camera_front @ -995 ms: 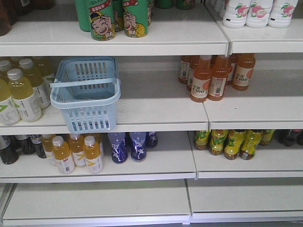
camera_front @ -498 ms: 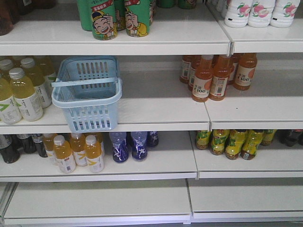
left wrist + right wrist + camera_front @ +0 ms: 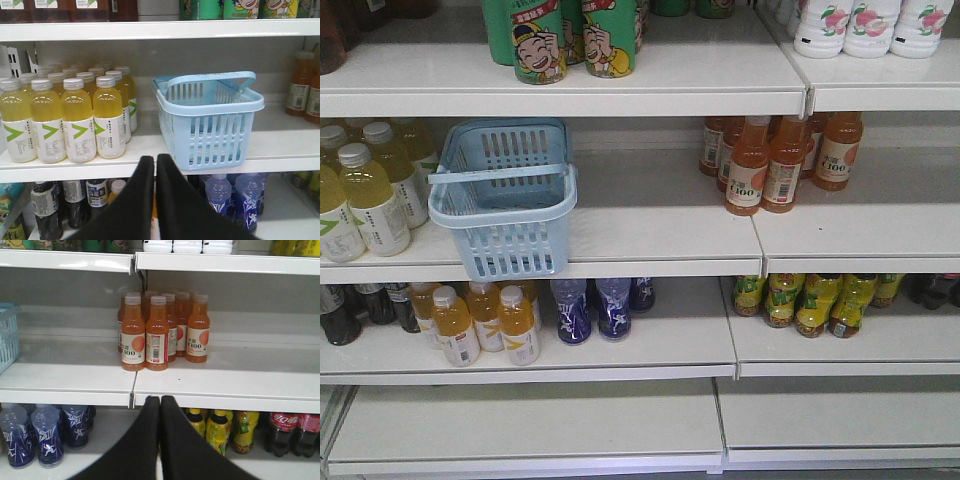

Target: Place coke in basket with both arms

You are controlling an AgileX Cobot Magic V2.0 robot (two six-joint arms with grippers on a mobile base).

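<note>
Both of your grippers are empty: the left gripper [image 3: 155, 159] and the right gripper [image 3: 159, 400] each have their jaws pressed together with only a thin seam between them, so you must open one before any approach or you will simply poke a bottle over. The basket [image 3: 510, 252] stands on the middle shelf [image 3: 660, 225], right at its front lip, with the yellow bottles [image 3: 80, 120] just beside it on its left. I can pick out the coke with certainty. The coke bottles are the dark cola bottles [image 3: 280, 432] on the lower shelf, at the far right of the right wrist view, and they show red labels over dark bodies, partly cut off by the frame edge. Those are the ones to grab, so confirm a red label on a dark body first. They also sit under the shelf above and close to their neighbours, so a reach in could clip that shelf or topple the row. At the basket, the handle [image 3: 495, 174] lies across the opening, and a bottle lowered straight down may catch on it and tip out. Because the basket sits so near the edge, a nudge from either arm could slide it off the shelf or shove it into the yellow bottles. Use one arm to steady it.
</note>
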